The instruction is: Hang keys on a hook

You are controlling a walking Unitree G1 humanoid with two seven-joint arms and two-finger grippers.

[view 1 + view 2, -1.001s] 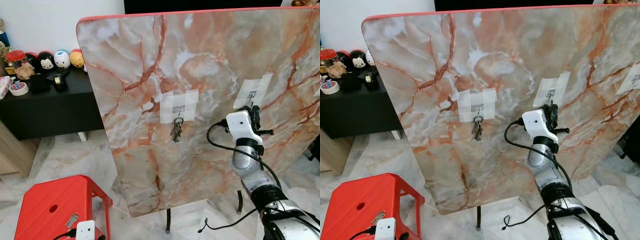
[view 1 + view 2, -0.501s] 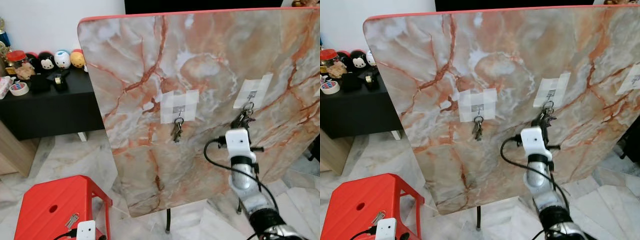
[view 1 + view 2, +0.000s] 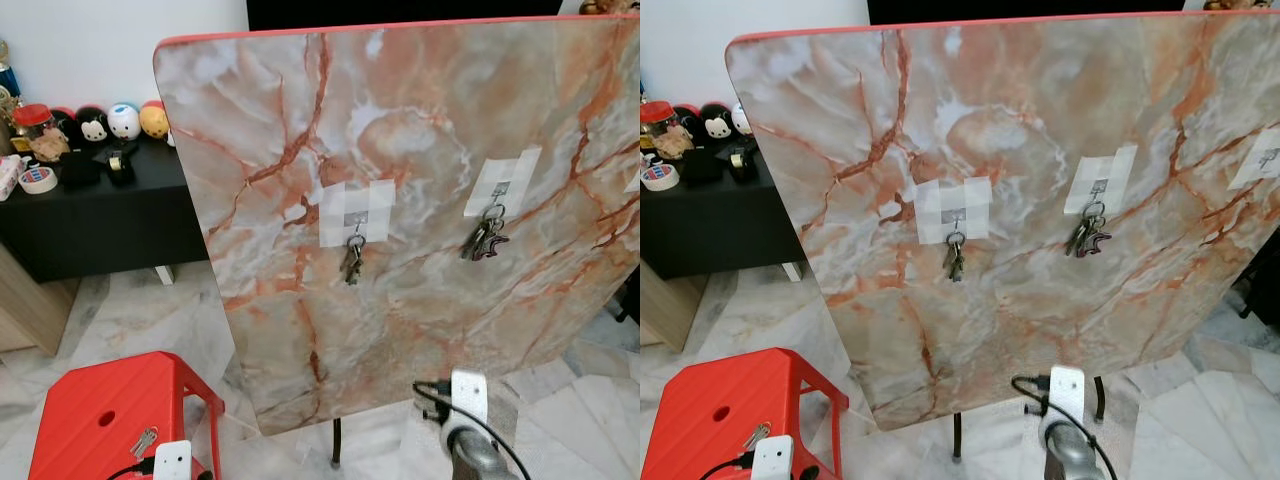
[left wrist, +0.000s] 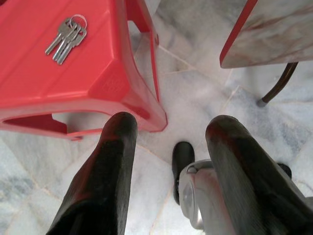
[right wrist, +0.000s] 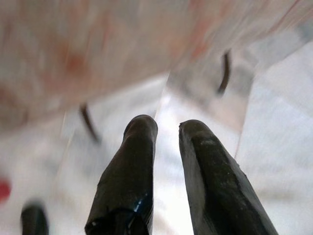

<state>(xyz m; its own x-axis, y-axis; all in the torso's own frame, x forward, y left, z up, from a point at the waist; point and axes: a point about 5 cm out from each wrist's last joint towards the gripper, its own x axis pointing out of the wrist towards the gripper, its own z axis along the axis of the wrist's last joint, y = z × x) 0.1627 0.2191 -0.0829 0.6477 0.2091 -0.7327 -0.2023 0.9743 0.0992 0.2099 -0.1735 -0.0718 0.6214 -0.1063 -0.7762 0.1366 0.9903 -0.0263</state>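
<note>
An upright marble-patterned board (image 3: 400, 120) carries taped hooks. One bunch of keys (image 3: 352, 262) hangs on the left hook, and a second bunch (image 3: 483, 240) hangs on the middle hook (image 3: 500, 188). A third bunch (image 4: 67, 36) lies on the red stool (image 3: 110, 410). My right arm's wrist (image 3: 467, 400) is low, under the board's bottom edge and well below the right bunch. In the blurred right wrist view, my right gripper (image 5: 168, 125) holds nothing and its fingers stand a narrow gap apart. My left gripper (image 4: 171, 125) hangs open beside the stool, a short way from the keys on it.
A black sideboard (image 3: 100, 220) with toys and tape rolls stands at the back left. The board rests on thin dark legs (image 3: 336, 440) over a marble floor. Another taped hook (image 3: 1265, 160) sits at the board's right edge.
My right arm has dropped from the middle hook to below the board. The bunch it carried now hangs free on that hook. The left arm has stayed put.
</note>
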